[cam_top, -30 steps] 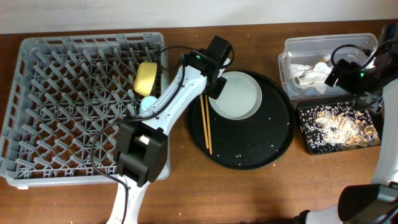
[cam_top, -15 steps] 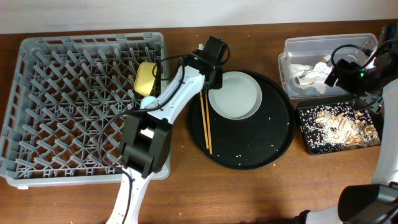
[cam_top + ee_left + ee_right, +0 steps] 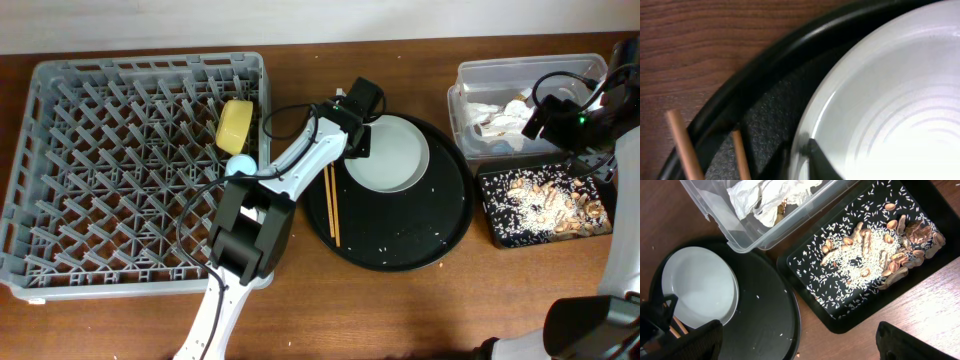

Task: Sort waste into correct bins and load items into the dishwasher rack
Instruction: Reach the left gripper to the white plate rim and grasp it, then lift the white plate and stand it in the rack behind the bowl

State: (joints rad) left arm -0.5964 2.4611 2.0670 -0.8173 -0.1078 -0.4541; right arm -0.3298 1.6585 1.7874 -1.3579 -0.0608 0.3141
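The pale grey-green plate (image 3: pixel 392 155) lies on the round black tray (image 3: pixel 400 245). My left gripper (image 3: pixel 357 143) is shut on the plate's left rim; in the left wrist view one finger lies inside the plate (image 3: pixel 890 100) and the other outside it, jaws (image 3: pixel 797 150). The chopsticks (image 3: pixel 331 205) lie on the tray beside it, also in the left wrist view (image 3: pixel 682 145). The yellow bowl (image 3: pixel 236 125) and blue cup (image 3: pixel 240 167) sit in the grey rack (image 3: pixel 140 66). My right gripper (image 3: pixel 799 330) is open and empty above the bins. The pink cup is hidden.
The clear tub (image 3: pixel 470 75) at the back right holds crumpled white napkins (image 3: pixel 767 197). The shallow black tray (image 3: pixel 488 215) in front of it holds rice and brown scraps (image 3: pixel 870 247). Loose rice grains dot the round tray. My left arm crosses the rack's right edge.
My left gripper dipped, edged slightly right and closed on the plate's rim. The plate has shifted slightly right on the tray. The right arm has not moved.
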